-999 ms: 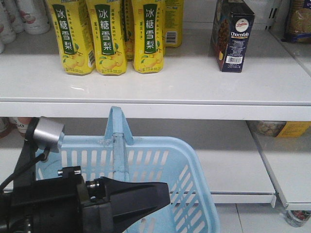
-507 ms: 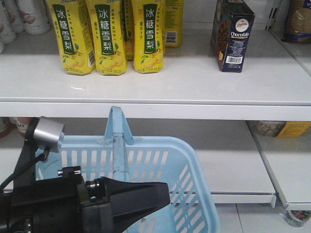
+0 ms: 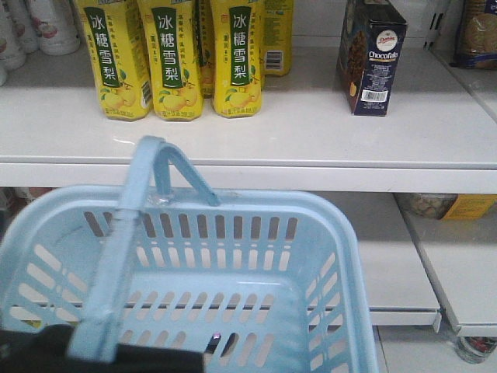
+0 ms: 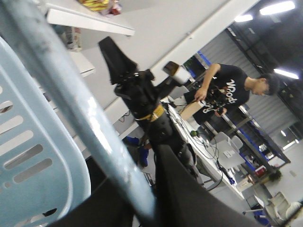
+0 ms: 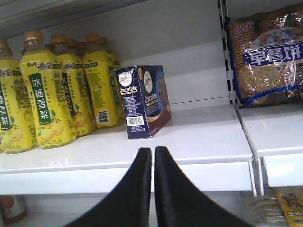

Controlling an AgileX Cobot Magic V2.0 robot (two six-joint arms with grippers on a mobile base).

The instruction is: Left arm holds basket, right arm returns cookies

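Cookies on the shelf, basket lifted

We see the navy Chocofello cookies carton [image 5: 143, 101] standing upright just beyond our right gripper [image 5: 153, 152], its 2 tips pressed together. The empty light blue slotted basket [image 3: 233, 241] hangs tilted, its handle [image 4: 75, 109] crossing our left gripper's view.

The basket [image 3: 256, 256] is running off the bottom edge, with the left arm's fingers out of frame; its handle [image 4: 80, 118] is blurring.

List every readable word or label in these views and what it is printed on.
"Chocofello": navy cookie carton; its barcode digits too small.
"冰糖雪梨": yellow bottles.
"早餐饼": biscuit bag, partly cut off.
"Wood": the man's black T-shirt, tilted; uncertain.
Bottles' small print: unreadable.
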